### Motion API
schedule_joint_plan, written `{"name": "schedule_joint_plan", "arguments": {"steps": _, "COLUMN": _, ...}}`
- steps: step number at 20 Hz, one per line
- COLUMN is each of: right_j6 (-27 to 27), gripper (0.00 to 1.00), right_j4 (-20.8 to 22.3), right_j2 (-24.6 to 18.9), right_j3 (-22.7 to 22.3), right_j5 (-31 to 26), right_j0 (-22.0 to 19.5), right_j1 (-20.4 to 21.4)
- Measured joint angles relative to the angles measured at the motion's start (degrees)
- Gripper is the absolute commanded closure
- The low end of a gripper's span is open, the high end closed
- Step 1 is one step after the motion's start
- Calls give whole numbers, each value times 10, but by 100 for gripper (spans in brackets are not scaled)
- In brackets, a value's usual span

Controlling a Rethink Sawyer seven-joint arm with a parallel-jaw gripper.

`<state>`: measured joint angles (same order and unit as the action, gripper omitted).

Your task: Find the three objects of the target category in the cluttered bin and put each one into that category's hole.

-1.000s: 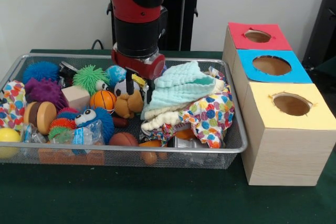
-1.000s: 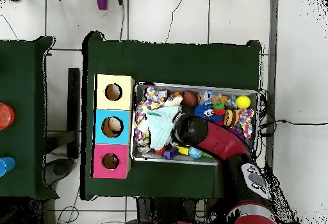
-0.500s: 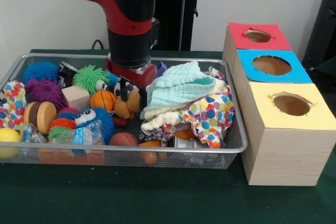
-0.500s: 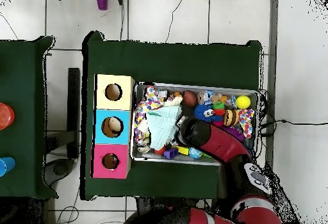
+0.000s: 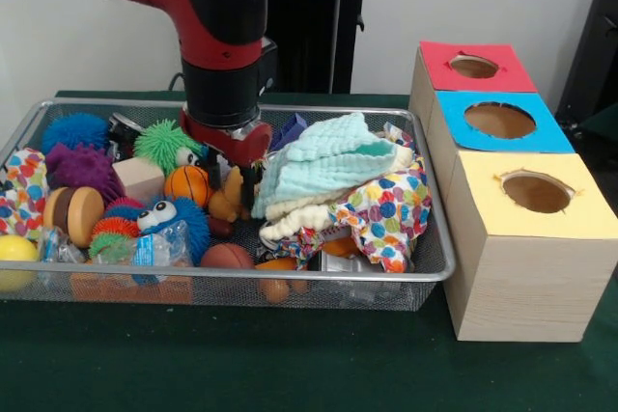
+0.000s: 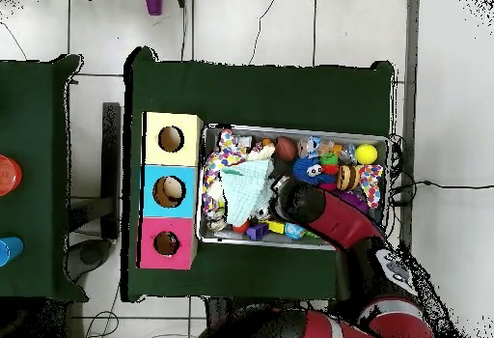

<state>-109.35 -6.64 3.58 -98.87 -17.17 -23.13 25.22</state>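
The wire mesh bin sits on the green table, full of toys and cloths; it also shows in the overhead view. My gripper is down inside the bin at its middle. It is open, with its dark fingers on either side of a brown plush toy. The red-topped box's hole is at the far right, apart from the gripper, and shows in the overhead view. In the overhead view my arm hides the gripper.
A mint cloth and a polka-dot cloth lie right of the gripper. A small basketball, a green spiky ball, a blue fuzzy toy and a wooden block lie to its left. The blue-topped hole adjoins the red one, and the yellow-topped hole adjoins the blue one.
In the front view my gripper has moved left and lower, from above the plush toy's right side down around it. The plush toy and the mint cloth have shifted slightly.
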Motion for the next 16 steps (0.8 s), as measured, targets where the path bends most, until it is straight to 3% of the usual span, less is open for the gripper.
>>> {"name": "schedule_joint_plan", "arguments": {"steps": 16, "right_j6": 0, "gripper": 0, "right_j4": 0, "right_j2": -21, "right_j3": -22, "right_j5": 2, "right_j0": -29, "right_j1": 8}}
